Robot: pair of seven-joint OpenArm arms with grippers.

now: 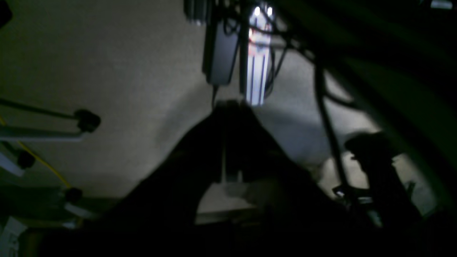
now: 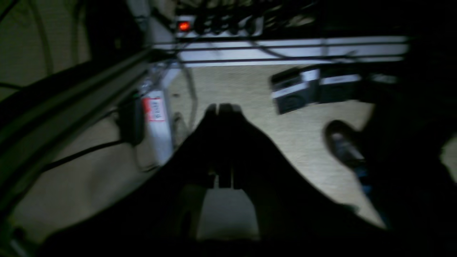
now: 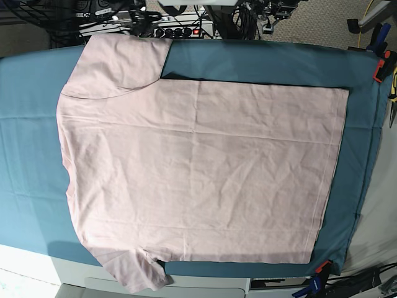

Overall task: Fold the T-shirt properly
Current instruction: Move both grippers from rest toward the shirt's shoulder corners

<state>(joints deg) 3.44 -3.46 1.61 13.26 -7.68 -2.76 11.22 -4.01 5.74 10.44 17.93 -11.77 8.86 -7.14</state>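
Pale pink cotton T-shirt (image 3: 198,174) flat on teal cloth (image 3: 31,130).
We see creased fabric, plain side up; both dark claws, left (image 1: 228,103) and right (image 2: 222,106), pinched closed, holding nothing.

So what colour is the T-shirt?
Pale pink T-shirt, plain side up; clearest in the base view.

A robotics lab: a teal-clothed table (image 3: 25,93) fastened with clamps (image 3: 379,65), tangled cables (image 3: 248,12) and a power strip (image 2: 217,25) at the far edge, carpeted floor (image 2: 250,107) underneath.
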